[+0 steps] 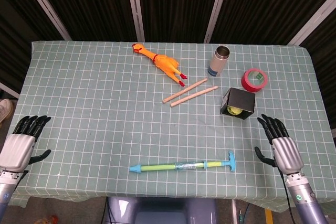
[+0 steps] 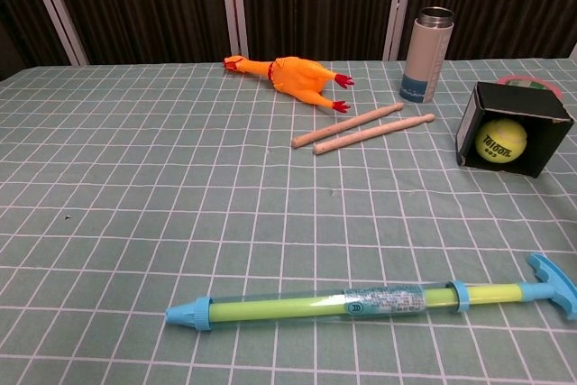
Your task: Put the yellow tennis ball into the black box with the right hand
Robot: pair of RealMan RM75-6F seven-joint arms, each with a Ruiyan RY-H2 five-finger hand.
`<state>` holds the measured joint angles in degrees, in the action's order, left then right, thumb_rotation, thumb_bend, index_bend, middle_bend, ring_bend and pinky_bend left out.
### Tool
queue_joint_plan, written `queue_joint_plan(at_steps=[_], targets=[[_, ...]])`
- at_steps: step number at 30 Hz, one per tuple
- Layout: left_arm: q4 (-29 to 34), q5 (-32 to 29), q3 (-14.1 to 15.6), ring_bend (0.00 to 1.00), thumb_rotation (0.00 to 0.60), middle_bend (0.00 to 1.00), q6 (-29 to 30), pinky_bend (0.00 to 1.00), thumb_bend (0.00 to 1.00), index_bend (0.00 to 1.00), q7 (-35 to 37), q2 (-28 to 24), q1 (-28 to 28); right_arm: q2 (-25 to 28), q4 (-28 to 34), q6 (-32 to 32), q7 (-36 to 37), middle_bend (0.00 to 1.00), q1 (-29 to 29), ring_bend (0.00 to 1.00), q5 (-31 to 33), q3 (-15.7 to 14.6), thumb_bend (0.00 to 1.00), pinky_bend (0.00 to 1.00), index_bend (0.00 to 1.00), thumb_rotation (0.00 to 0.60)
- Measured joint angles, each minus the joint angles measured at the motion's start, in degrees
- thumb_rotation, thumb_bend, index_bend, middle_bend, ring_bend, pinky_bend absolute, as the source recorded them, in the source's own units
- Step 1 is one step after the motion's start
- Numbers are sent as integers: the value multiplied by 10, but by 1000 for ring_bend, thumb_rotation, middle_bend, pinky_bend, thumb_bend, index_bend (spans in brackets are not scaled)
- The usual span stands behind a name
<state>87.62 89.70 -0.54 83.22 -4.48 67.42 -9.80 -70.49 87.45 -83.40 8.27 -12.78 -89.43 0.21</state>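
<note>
The yellow tennis ball [image 2: 501,139] lies inside the black box [image 2: 518,101], which rests on its side at the right of the table with its opening facing me; from the head view the ball [image 1: 233,111] just shows at the box [image 1: 240,99] mouth. My right hand [image 1: 280,145] hovers empty near the table's front right edge, fingers spread, well apart from the box. My left hand [image 1: 21,143] is off the table's front left edge, fingers apart and holding nothing. Neither hand shows in the chest view.
A blue and green water squirter [image 1: 182,167] lies along the front edge. Two wooden drumsticks [image 1: 190,93], a rubber chicken [image 1: 160,63], a metal bottle [image 1: 219,60] and a red tape roll [image 1: 254,79] sit further back.
</note>
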Motion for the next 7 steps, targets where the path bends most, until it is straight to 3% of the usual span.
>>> queue_joint_plan(at_steps=[7], targets=[[1,0,1,83,600,111,5,96,138,91,2,-4,5,-10,11,-54,-219,0,30,0,13,9,365,0,0,600]])
